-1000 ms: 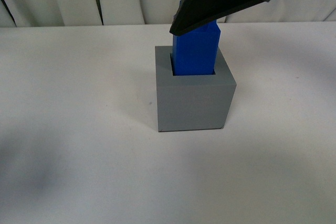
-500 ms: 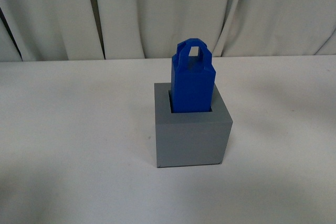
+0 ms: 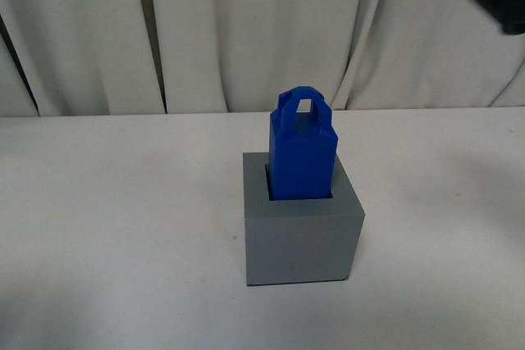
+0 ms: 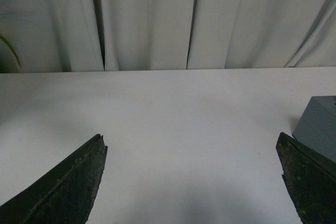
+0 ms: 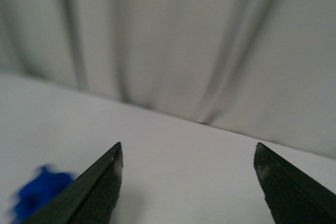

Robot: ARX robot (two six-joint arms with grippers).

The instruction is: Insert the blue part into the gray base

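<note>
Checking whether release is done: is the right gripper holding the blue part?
No: the blue part stands alone in the gray base, and the right gripper is open, empty.

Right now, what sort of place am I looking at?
Probably a robot test bench: a bare white table before a pale curtain, with only a blue part standing in a gray base.

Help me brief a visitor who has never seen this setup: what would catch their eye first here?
The bright blue part stands out at once, upright in the recess of the gray base at the middle of the white table. Nothing grips it: the right gripper hangs open with only table and curtain between its fingers, and the left gripper is open beside the base.
</note>
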